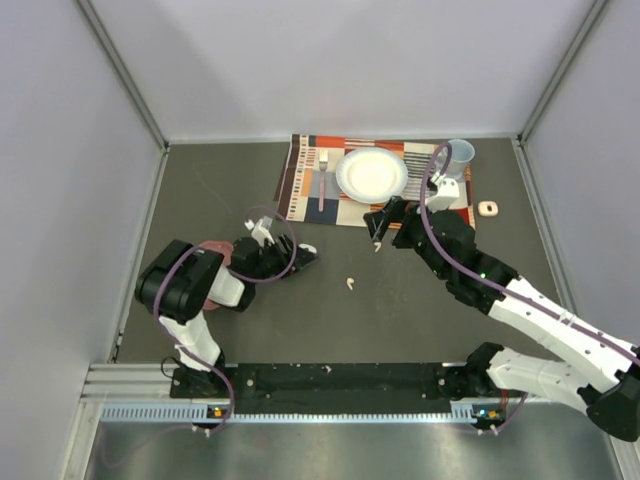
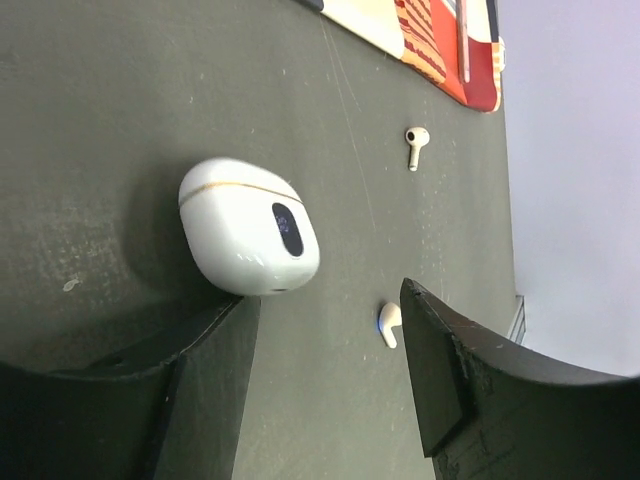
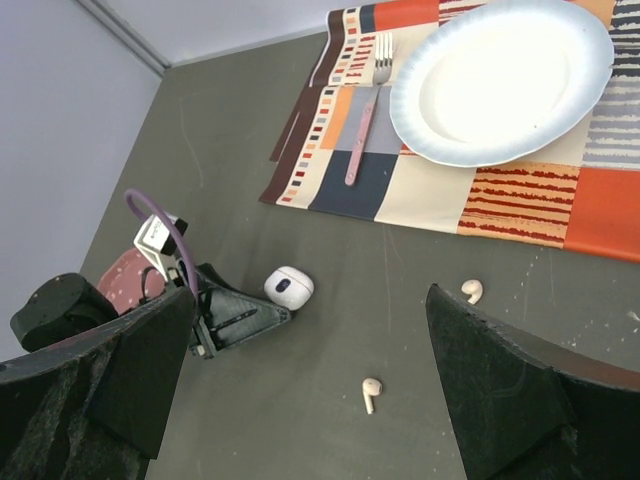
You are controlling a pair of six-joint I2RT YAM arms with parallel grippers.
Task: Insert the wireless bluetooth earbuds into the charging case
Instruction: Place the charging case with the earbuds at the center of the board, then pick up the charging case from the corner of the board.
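The white charging case (image 2: 250,225) lies closed on the dark table, just beyond my left finger (image 2: 215,345). It also shows in the right wrist view (image 3: 288,286), against the tip of the left gripper (image 3: 235,315). My left gripper (image 2: 330,315) is open and empty, low over the table (image 1: 300,253). One earbud (image 2: 389,323) lies beside its right finger, another (image 2: 416,145) farther off. My right gripper (image 3: 310,330) is open and empty, raised above both earbuds (image 3: 371,392) (image 3: 470,291). In the top view it hangs at the placemat's near edge (image 1: 383,225), with an earbud (image 1: 350,284) lying loose.
A striped placemat (image 1: 305,185) at the back holds a white plate (image 1: 372,173) and a fork (image 1: 323,178). A pale cup (image 1: 460,153) stands at its right end. A small pinkish object (image 1: 487,208) lies to the right of the mat. Grey walls enclose the table.
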